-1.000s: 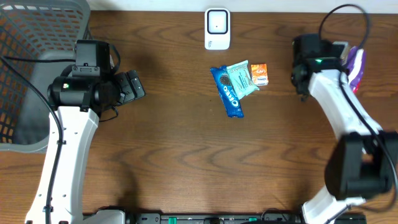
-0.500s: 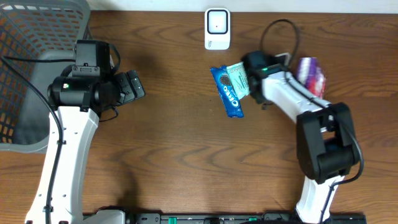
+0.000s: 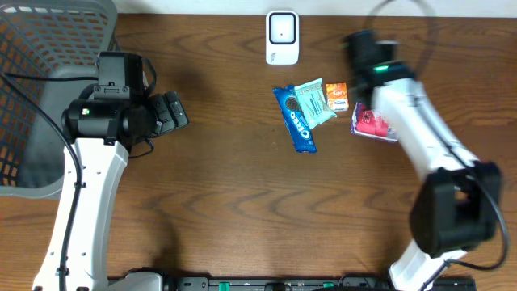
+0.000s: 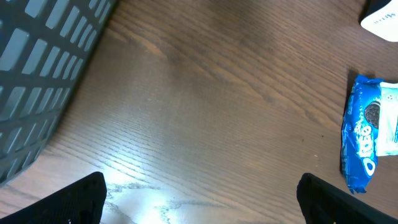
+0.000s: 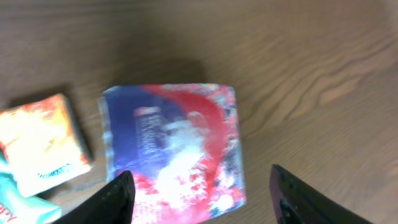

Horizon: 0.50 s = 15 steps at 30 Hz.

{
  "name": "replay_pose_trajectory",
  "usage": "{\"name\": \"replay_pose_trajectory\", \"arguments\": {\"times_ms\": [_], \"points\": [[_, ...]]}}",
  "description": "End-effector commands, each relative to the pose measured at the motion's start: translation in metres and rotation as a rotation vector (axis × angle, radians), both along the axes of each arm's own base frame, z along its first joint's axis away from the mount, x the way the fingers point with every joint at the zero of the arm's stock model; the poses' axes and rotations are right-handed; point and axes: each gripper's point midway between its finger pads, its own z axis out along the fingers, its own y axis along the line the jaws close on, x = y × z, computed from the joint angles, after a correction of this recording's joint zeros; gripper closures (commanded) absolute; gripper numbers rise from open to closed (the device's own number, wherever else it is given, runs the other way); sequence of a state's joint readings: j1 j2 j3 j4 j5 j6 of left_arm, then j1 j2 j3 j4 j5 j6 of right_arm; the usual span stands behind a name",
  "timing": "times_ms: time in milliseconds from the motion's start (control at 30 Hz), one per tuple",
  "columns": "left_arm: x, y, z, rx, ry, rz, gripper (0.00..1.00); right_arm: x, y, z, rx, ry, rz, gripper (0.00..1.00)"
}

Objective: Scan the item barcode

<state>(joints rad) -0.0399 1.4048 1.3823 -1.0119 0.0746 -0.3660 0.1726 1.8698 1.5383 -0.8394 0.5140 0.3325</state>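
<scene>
The red-and-blue packet [image 5: 171, 146] lies flat on the tabletop [image 5: 311, 56], right of centre in the overhead view. It is just beside the orange packet [image 5: 43, 146] and well below the white scanner [image 3: 282, 36] at top centre. The right tool [image 5: 200, 180] hangs over it, fingers spread, gripping nothing; I'd guess it's parked among the other snacks. The left tool [image 4: 200, 186] gapes wide at left, idle, with the Oreo pack [image 4: 364, 134] off to its side.

The red-and-purple packet [image 3: 367, 126] is partly covered by the right arm [image 3: 408, 113] overhead, its print is blurred unreadable in the right wrist view, and the orange packet [image 5: 43, 146] is cut by that view's left edge.
</scene>
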Motion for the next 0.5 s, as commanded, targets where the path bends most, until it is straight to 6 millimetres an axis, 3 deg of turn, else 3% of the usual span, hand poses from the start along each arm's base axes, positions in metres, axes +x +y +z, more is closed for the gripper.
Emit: {"name": "replay_pose_trajectory", "arguments": {"times_ms": [0, 133, 233, 467], "points": [[0.001, 0.003, 0.001, 0.01, -0.001, 0.009, 0.02, -0.004, -0.008, -0.015, 0.3, 0.043, -0.007, 0.33], [0.001, 0.003, 0.001, 0.01, -0.001, 0.009, 0.02, -0.015, -0.023, -0.039, 0.523, 0.105, -0.014, 0.32], [0.001, 0.003, 0.001, 0.01, -0.001, 0.009, 0.02, -0.018, -0.022, -0.057, 0.658, 0.128, 0.025, 0.32], [0.001, 0.003, 0.001, 0.01, -0.001, 0.009, 0.02, -0.018, -0.026, -0.091, 0.781, 0.135, 0.013, 0.29]]}}
